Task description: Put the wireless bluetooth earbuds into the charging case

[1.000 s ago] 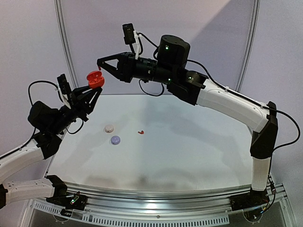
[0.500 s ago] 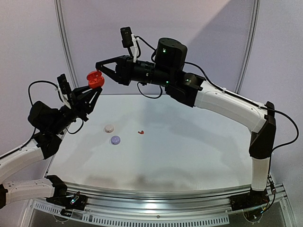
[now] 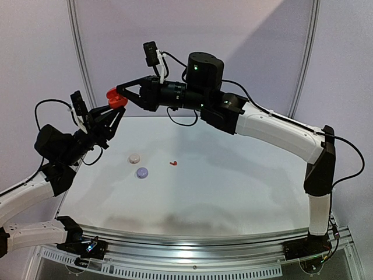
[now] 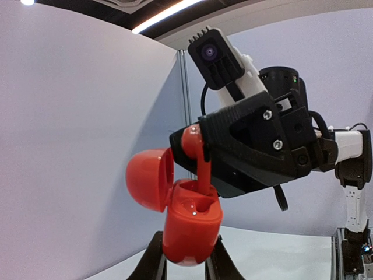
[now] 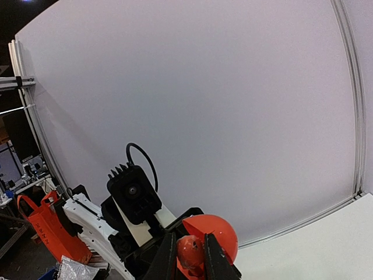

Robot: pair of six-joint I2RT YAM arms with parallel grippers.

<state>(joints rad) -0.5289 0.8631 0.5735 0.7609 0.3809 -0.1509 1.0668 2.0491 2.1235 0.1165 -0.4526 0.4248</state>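
While the red earbud [image 4: 197,160] is pinched by its bulb between the closed fingers of the right gripper [image 5: 190,259], its stem hangs nearly upright, tilted a little, with the tip at the mouth of a well in the red charging case [image 4: 192,224]; the bulb stands clear above the rim, so the earbud is judged not yet seated. The case is clamped low on its body by the left gripper [image 4: 184,262] and held in the air well above the table [image 3: 233,192]; its hinged lid [image 4: 148,178] is swung open to the side away from the right arm, and the open cavity is turned upward toward the earbud.

The coming move is judged to turn on one line: the stem's long axis must be matched to the well's axis; the earbud lies straight above the well, so a short descent along the stem is called for rather than any sideways travel. Whether the tip is inside the well cannot be told.

Further out, a second red earbud [image 3: 173,163] lies on the table, well apart from both grippers; a white round case [image 3: 134,158] and a lilac round case [image 3: 142,172] lie just beside each other, nearer the left arm.
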